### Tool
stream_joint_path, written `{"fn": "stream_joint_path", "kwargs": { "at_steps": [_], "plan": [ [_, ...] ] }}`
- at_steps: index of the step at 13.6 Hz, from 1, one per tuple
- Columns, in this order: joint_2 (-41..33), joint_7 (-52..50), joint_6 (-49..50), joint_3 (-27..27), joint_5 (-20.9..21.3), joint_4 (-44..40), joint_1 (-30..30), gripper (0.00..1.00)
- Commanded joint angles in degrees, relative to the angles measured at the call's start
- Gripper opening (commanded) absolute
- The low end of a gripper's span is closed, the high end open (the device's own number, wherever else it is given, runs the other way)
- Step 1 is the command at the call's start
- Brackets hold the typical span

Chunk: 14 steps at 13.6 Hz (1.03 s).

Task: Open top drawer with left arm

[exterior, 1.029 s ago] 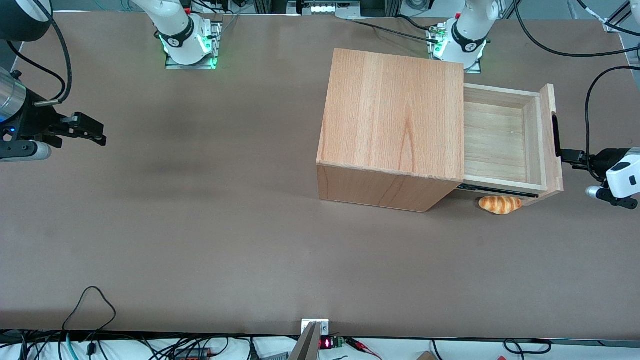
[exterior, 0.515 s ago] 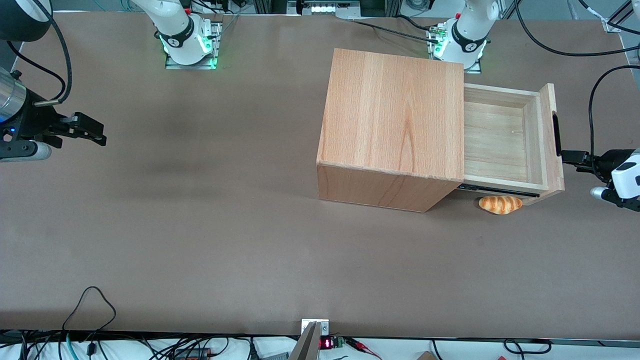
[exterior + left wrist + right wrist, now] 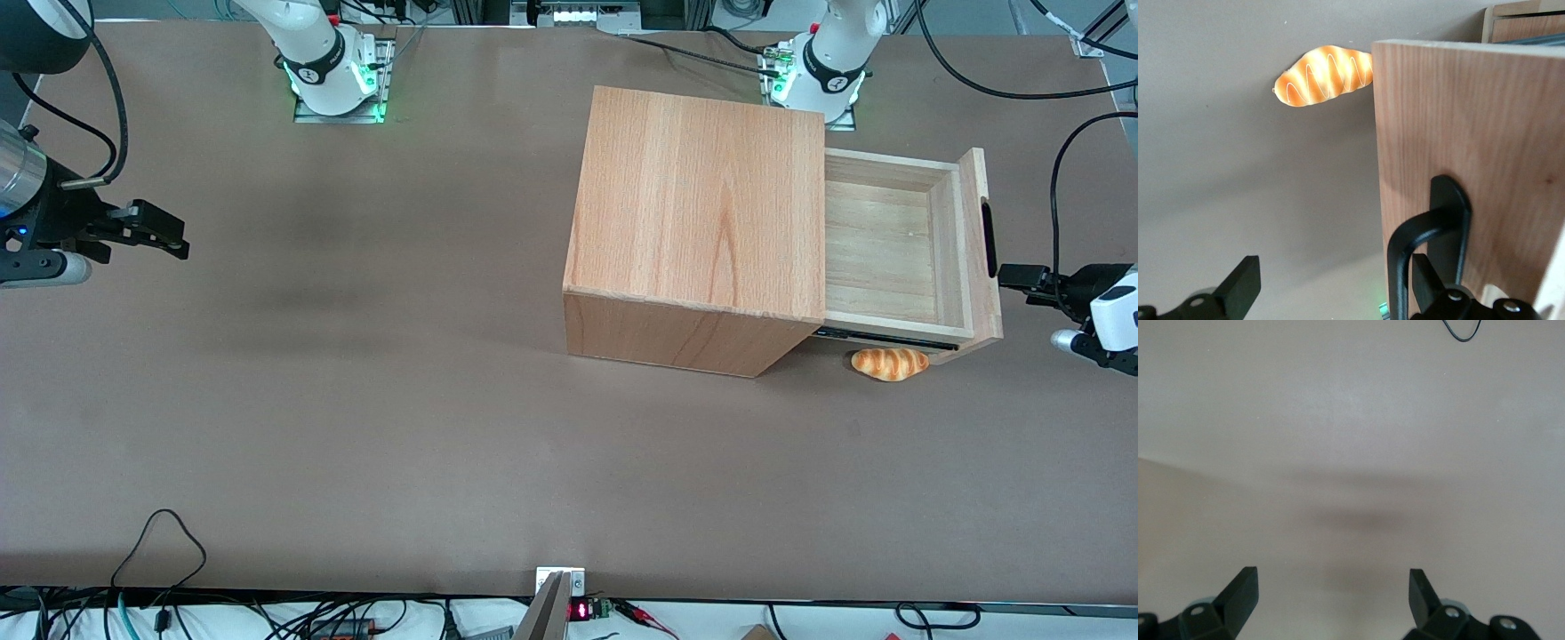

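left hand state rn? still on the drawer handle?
Left hand: open, holding nothing, in front of the top drawer, beside its handle, backed off slightly.

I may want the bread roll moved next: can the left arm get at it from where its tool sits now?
Probably yes. The tool, open, sits just off the top drawer handle. The bread roll lies on the table partly under the open drawer, its camera-facing side exposed.

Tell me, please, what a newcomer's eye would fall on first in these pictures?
Probably the big wooden cabinet on the brown table, with the top drawer pulled well out toward the working arm's end. The left arm's tool, open, sits just off the drawer's black handle. A small striped bread roll lies on the table beside the drawer, nearer the front camera.
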<state>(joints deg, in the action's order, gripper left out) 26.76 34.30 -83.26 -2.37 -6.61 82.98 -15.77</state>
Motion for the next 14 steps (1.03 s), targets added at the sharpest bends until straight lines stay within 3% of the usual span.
{"fn": "stream_joint_path", "kwargs": {
  "at_steps": [1,6,14],
  "plan": [
    [-0.7,0.9,3.4,0.3,-0.2,-3.3,-0.6,1.00],
    [-0.7,0.3,6.0,0.5,-1.3,-8.1,-1.1,1.00],
    [-5.7,-10.4,12.1,1.3,-0.7,-13.8,-0.4,1.00]
  ]
}}
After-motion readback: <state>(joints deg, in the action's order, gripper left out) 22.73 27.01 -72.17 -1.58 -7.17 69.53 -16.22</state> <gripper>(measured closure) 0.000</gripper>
